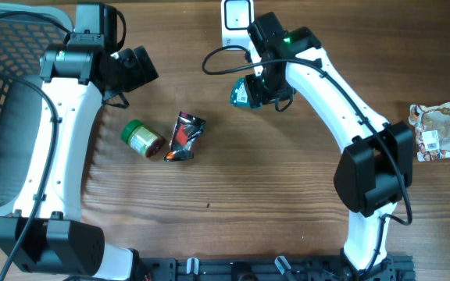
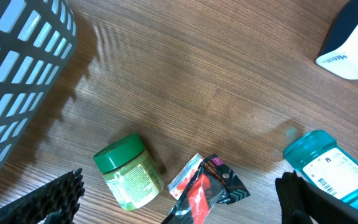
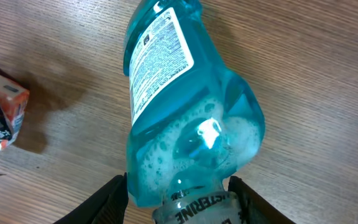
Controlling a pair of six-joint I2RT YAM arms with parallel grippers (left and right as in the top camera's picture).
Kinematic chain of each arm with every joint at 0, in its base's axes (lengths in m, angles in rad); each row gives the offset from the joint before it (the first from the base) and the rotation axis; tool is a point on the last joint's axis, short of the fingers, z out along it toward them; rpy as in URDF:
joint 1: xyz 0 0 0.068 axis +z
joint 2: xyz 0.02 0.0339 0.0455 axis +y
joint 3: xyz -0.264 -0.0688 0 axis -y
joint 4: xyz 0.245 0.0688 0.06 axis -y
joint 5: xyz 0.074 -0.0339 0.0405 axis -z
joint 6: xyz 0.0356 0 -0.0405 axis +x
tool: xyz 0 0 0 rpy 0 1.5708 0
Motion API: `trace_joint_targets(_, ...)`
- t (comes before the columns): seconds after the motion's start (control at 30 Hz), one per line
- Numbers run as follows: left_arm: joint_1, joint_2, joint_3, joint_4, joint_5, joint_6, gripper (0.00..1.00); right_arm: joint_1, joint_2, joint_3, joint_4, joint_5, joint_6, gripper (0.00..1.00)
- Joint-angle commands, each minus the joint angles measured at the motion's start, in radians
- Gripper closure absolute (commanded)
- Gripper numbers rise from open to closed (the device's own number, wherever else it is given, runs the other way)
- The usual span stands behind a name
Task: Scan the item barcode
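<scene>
**Bottle in hand at the scanner, scan not yet confirmed**

Overhead: the right gripper (image 1: 266,84) is pinching a blue bottle (image 1: 241,94) just below the white scanner (image 1: 235,19), near it but not touching. The left gripper (image 1: 137,69) hangs to the left of the scanner, spread wide and carrying nothing. Further below and left of the scanner, a green-lidded jar (image 1: 141,138) and a dark snack packet (image 1: 186,136) lie on the table (image 1: 287,203), seemingly waiting. A basket (image 1: 6,94) sits far to the left, a pouch (image 1: 444,131) far to the right.

Left wrist: the bottle's bottom end, with part of its white label (image 2: 344,171), shows below the scanner. A shadow beneath suggests it is clear of the table. The jar and packet lie side by side, near the bottom middle.

Right wrist: the fingers (image 3: 110,199) clamp the bottle at its neck, and the printed label faces the camera. No barcode can be made out.

Judgement: the pick-up is done. Turning the label's code toward the scanner is what remains.
</scene>
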Motion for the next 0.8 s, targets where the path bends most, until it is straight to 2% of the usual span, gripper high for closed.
trace_joint_targets(0.0, 0.005, -0.003, -0.003, 0.000, -0.014, 0.023, 0.00, 0.000, 0.014, 0.104, -0.010, -0.037, 0.004, 0.55)
trace_joint_targets(0.2, 0.005, -0.003, -0.003, 0.000, -0.014, 0.023, 0.00, 0.000, 0.014, 0.151, -0.039, -0.084, -0.001, 0.56)
trace_joint_targets(0.23, 0.005, -0.003, -0.003, 0.000, -0.014, 0.024, 0.00, 0.000, 0.014, 0.151, -0.040, -0.084, -0.001, 0.51)
trace_joint_targets(0.3, 0.005, -0.003, -0.003, 0.000, -0.014, 0.023, 0.00, 0.001, 0.014, 0.151, -0.040, -0.085, 0.006, 0.28)
trace_joint_targets(0.33, 0.005, -0.003, -0.003, 0.000, -0.014, 0.023, 0.00, 0.001, 0.014, 0.151, -0.041, -0.085, 0.053, 0.06)
trace_joint_targets(0.37, 0.005, -0.003, -0.003, 0.000, -0.014, 0.024, 0.00, 0.001, 0.014, 0.150, -0.048, -0.086, 0.115, 0.00)
trace_joint_targets(0.43, 0.005, -0.003, -0.003, 0.000, -0.014, 0.023, 0.00, 0.002, 0.014, 0.140, -0.063, -0.113, 0.199, 0.00)
trace_joint_targets(0.6, 0.005, -0.003, -0.003, 0.000, -0.014, 0.023, 0.00, 0.003, 0.092, 0.133, -0.037, -0.128, 0.253, 0.00)
trace_joint_targets(0.67, 0.005, -0.003, -0.003, 0.000, -0.014, 0.024, 0.00, 0.005, 0.147, 0.133, -0.038, -0.187, 0.237, 0.00)
trace_joint_targets(0.77, 0.005, -0.003, -0.003, 0.000, -0.014, 0.023, 0.00, 0.014, 0.208, 0.133, -0.010, -0.111, 0.237, 0.00)
